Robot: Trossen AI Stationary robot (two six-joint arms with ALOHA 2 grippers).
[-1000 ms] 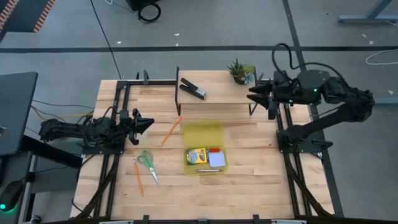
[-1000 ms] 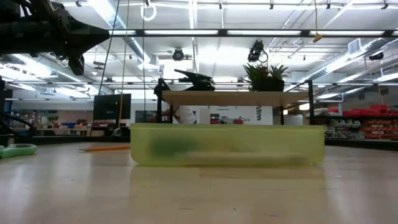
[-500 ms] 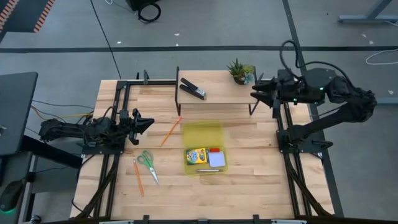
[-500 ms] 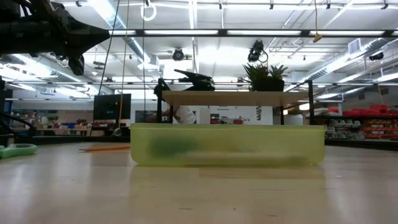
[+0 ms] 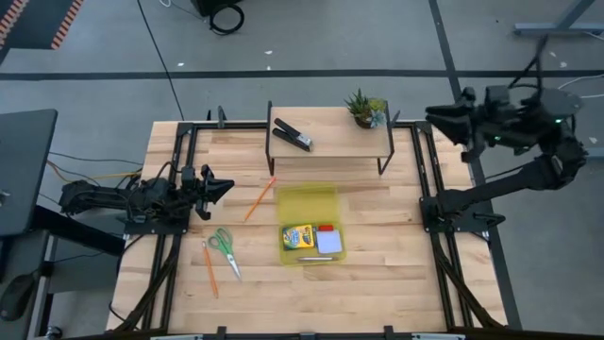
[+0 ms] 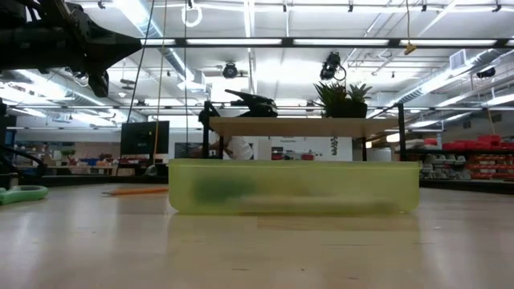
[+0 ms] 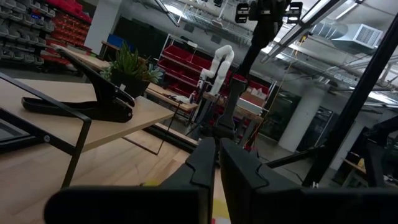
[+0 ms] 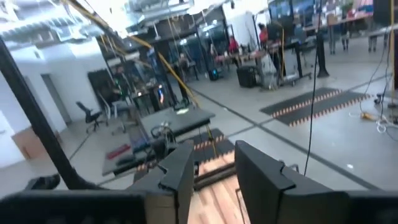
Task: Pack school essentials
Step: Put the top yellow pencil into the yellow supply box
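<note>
Right arm swings off the tabletop's far right corner

Since a second ago the right tool [image 5: 436, 114] has pulled back from beside the raised shelf [image 5: 330, 142] and now hangs outside the tabletop [image 5: 377, 283] edge, over the grey floor; nothing else has shifted. Its fingers [image 8: 180, 174] stand slightly parted with nothing between them.

The tabletop is pale wood planks inside a black frame, on a grey concrete floor crossed by a dark line. Across the low view, a workshop hall shows with strip lights, shelving and red bins.

A translucent yellow-green bin [image 5: 309, 224] sits mid-tabletop. Inside lie the yellow-green crayon box [image 5: 297, 234], the red eraser [image 5: 327, 228], the pale blue notepad [image 5: 328, 243] and a pen [image 5: 311, 258] along the near wall. The printing on the crayon box is too small to read. Outside the bin, one orange pencil [image 5: 260, 197] lies to its left, and the green-handled scissors [image 5: 224, 247] and a second orange pencil [image 5: 209, 268] lie near the left edge. A black stapler [image 5: 293, 135] and a small potted plant [image 5: 363, 107] stand on the shelf.

The left tool [image 5: 226, 186] hovers well above the tabletop at the left edge, arm stretched flat, fingers [image 7: 202, 168] pressed nearly together, empty.
</note>
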